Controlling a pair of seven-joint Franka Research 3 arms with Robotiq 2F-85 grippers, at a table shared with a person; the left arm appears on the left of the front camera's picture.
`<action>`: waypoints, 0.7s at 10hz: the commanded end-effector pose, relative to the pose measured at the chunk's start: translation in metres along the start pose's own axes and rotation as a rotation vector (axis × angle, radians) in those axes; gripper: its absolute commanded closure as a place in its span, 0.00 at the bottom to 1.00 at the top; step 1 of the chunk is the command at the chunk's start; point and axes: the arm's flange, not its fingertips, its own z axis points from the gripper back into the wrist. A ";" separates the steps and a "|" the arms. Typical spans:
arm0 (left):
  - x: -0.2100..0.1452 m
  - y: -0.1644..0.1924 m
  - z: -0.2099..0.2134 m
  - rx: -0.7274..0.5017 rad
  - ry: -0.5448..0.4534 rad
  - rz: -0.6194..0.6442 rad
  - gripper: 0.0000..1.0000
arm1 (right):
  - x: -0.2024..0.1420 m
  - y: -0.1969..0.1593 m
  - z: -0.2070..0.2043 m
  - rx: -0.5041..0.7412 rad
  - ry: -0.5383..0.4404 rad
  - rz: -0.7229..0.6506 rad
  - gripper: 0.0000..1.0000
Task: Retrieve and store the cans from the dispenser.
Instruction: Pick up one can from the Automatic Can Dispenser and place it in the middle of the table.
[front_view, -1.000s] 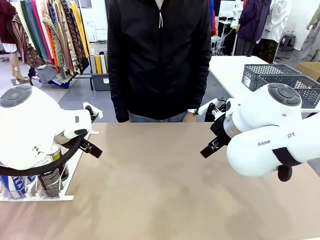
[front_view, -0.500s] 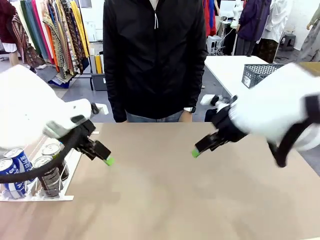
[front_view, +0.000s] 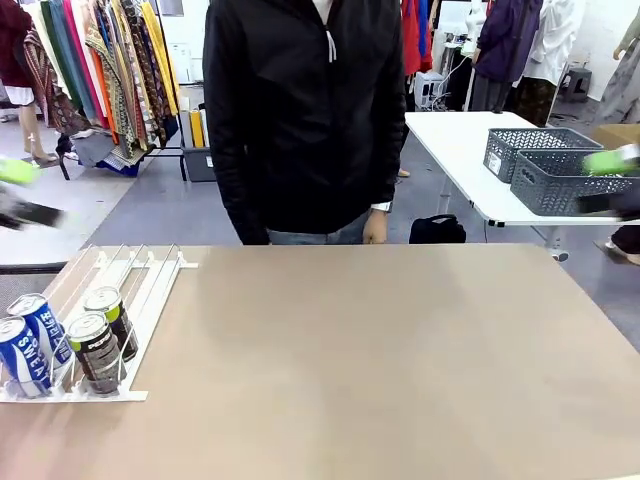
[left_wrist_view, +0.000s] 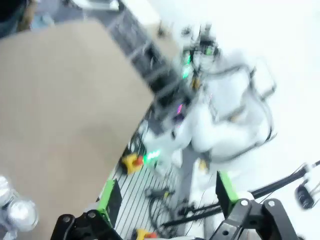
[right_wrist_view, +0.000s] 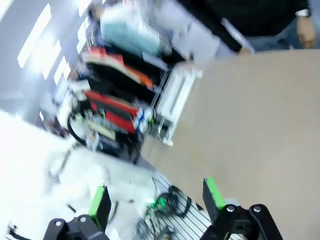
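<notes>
Left gripper and right gripper: fingers spread wide, nothing held. Cans stand in the dispenser, well apart from both. Judged rigid, smooth and dentable; grasp at mid-body.

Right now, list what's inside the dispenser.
Two blue-and-white cans and two black cans, at the dispenser's near end. Front cans cover the rear ones' bases; its left edge is cut off.
</notes>
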 end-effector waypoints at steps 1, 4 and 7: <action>-0.023 0.045 0.068 -0.006 -0.296 0.122 0.00 | -0.022 -0.049 0.045 0.039 -0.188 -0.109 0.00; -0.073 0.075 0.126 0.029 -0.588 0.251 0.00 | -0.035 -0.084 0.080 0.032 -0.326 -0.221 0.00; -0.086 0.074 0.150 0.030 -0.534 0.267 0.00 | -0.032 -0.083 0.109 0.023 -0.316 -0.240 0.00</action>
